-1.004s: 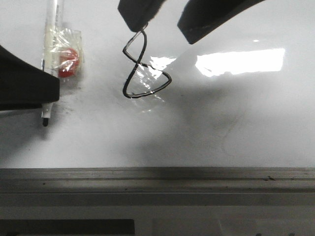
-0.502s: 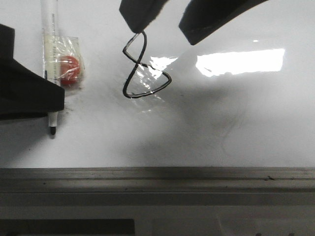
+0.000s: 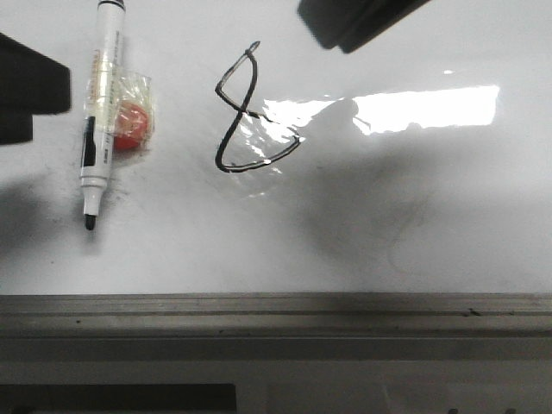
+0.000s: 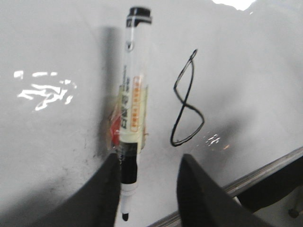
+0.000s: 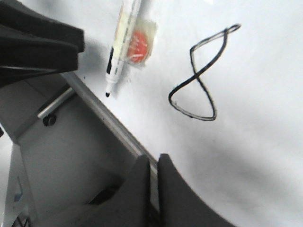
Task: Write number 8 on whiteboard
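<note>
Whiteboard fills most of the front view, glossy white with grey smudges and a bright reflection, its grey metal rim along the near edge. On it, left of the middle, stands the number 8, a thin black figure with a narrow pointed upper loop and a wider angular lower loop, its long axis running away from the robot; it looks closed and complete, so the writing itself seems done. Well to its left lies the marker, uncapped, parallel to the 8 with its black tip toward the near rim, resting partly on a small clear wrapper with a red thing inside. The left gripper is the nearer one: it hangs just over the marker's tip end, fingers spread on either side of the barrel and touching nothing (the marker lies free on the board). The right gripper hangs above the board to the right of the 8, its fingers pressed almost together and empty.
</note>
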Controlling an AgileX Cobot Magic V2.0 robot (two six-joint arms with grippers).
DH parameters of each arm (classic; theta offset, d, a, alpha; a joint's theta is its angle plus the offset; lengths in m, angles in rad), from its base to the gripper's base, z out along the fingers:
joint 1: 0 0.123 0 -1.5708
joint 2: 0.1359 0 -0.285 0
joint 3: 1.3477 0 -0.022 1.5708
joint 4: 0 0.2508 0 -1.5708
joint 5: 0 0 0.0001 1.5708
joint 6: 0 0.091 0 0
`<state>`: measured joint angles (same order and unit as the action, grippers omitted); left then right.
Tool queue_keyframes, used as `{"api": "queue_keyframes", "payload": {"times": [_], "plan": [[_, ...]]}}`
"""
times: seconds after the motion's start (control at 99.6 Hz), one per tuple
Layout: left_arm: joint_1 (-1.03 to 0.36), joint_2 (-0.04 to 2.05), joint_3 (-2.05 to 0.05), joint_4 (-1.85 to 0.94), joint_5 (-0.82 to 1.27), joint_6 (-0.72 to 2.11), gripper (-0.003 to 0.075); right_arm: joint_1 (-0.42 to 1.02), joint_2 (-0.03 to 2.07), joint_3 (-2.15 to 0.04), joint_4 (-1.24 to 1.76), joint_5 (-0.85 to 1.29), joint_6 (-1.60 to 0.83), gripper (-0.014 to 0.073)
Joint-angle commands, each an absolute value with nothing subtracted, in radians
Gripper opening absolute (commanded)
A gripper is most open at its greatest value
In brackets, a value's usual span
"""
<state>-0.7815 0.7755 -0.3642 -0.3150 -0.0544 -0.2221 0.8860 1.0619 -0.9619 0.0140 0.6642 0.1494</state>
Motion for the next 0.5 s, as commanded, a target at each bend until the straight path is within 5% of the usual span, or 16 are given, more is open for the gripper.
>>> {"api": "queue_keyframes", "payload": {"times": [0.0, 0.301, 0.492], "plan": [[-0.777, 0.684, -0.378, -0.263, -0.121, -0.224, -0.0019, 0.88, 0.969, -0.927, -0.049, 0.508, 0.148, -0.0063], [-0.777, 0.34, -0.269, -0.039, -0.125, -0.224, -0.002, 0.888, 0.64, -0.498, -0.196, 0.153, 0.148, -0.0063], [-0.777, 0.185, -0.162, -0.033, -0.116, -0.224, -0.002, 0.888, 0.425, -0.33, -0.196, 0.13, 0.148, -0.0063]]}}
